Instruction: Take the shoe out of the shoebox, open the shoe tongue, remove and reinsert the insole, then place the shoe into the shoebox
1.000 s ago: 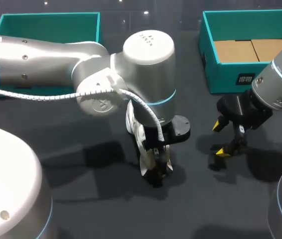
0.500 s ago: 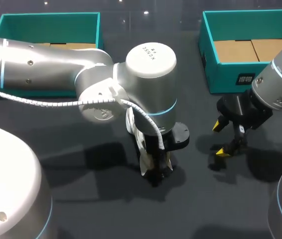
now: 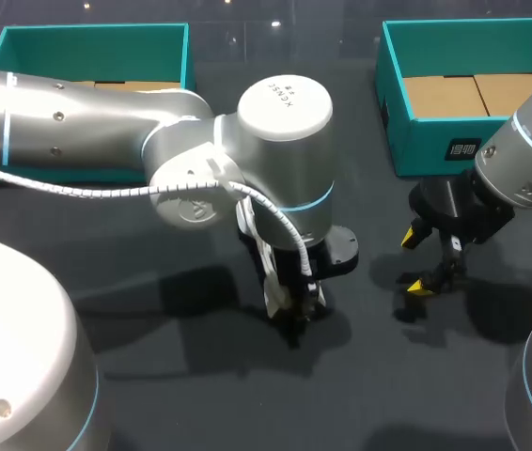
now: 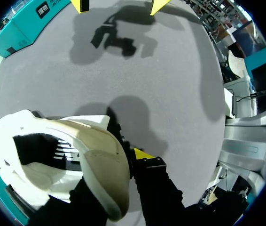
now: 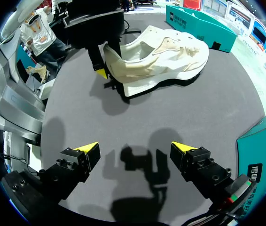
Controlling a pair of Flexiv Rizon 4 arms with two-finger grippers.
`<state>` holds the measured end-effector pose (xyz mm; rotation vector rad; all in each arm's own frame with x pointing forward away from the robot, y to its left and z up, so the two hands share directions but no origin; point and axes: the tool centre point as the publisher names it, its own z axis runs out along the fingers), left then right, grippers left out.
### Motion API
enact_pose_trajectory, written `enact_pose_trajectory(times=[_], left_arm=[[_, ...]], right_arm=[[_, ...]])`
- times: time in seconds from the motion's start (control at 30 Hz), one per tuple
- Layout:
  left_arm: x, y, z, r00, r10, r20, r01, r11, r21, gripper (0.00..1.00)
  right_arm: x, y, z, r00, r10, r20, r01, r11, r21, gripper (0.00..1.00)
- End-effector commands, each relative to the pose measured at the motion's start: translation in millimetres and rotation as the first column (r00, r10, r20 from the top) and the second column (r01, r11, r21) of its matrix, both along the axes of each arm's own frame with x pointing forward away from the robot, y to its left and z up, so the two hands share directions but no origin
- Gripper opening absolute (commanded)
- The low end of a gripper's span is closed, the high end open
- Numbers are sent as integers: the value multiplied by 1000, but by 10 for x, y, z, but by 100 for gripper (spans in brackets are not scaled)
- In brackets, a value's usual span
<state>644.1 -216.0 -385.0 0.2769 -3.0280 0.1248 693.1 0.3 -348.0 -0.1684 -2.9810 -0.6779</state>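
- The dark grey tabletop [image 3: 153,376] carries two boxes and a shoe.
- The silver left arm [image 3: 78,113] comes in from the left and reaches to the middle of the tabletop, its wrist pointing down over the shoe.
- The silver right arm [image 3: 529,160] comes in from the right, in front of the nearer box.
- The open teal shoebox with a brown cardboard floor [image 3: 393,132] stands at the far right of the tabletop; a second open teal shoebox [image 3: 87,42] stands at the far left.
- The white and cream low-top shoe [image 5: 161,56] stands on its sole on the tabletop between the two boxes, outside both of them, under the left arm's wrist.
- The left tool [image 3: 296,303] is clamped on the cream heel rim of the shoe, one finger inside and one outside.
- The right tool [image 5: 134,149] hangs over bare tabletop near the shoe, its yellow-tipped fingers wide apart and holding nothing.
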Motion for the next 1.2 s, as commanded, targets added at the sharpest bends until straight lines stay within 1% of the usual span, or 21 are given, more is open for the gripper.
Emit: enact_pose_trajectory(times=[0.03,0.13,0.23,0.43,0.57,0.67,0.8,0.83,0.87,0.93,1.07,1.13,1.2], left_arm=[[44,144,225,1000,-11,12,11,1000,-22,0],[127,208,379,999,-25,23,26,999,-33,0],[253,266,559,998,-57,23,58,998,-39,0],[631,435,1076,990,-140,6,140,987,-75,0],[816,538,1382,988,-153,36,155,984,-86,0],[1022,672,1617,985,-167,37,170,981,-94,0],[1344,870,1932,980,-199,14,199,974,-108,0],[1423,923,2019,981,-193,24,195,975,-103,0],[1488,966,2099,975,-221,13,221,971,-91,0],[1629,1066,2251,974,-227,8,227,969,-99,0],[1940,1297,2466,965,-260,-20,258,963,-83,0],[2101,1443,2538,962,-272,-36,269,960,-77,0],[2260,1595,2588,966,-256,-35,252,965,-77,0]], right_arm=[[-17,0,-4,1000,-1,3,1,1000,-2,100],[-17,0,-4,1000,-1,3,1,1000,-2,100],[-17,0,-4,1000,-1,3,1,1000,-2,100],[-17,0,-4,1000,-1,3,1,1000,-2,100],[-17,0,-4,1000,-1,3,1,1000,-2,100],[-17,0,-4,1000,-1,3,1,1000,-2,100],[-17,0,-4,1000,-1,3,1,1000,-2,100],[-17,0,-4,1000,-1,3,1,1000,-2,100],[-17,0,-4,1000,-1,3,1,1000,-2,100],[-17,0,-4,1000,-1,3,1,1000,-2,100],[-17,0,-4,1000,-1,3,1,1000,-2,100],[-17,0,-4,1000,-1,3,1,1000,-2,100],[-17,0,-4,1000,-1,3,1,1000,-2,100]])
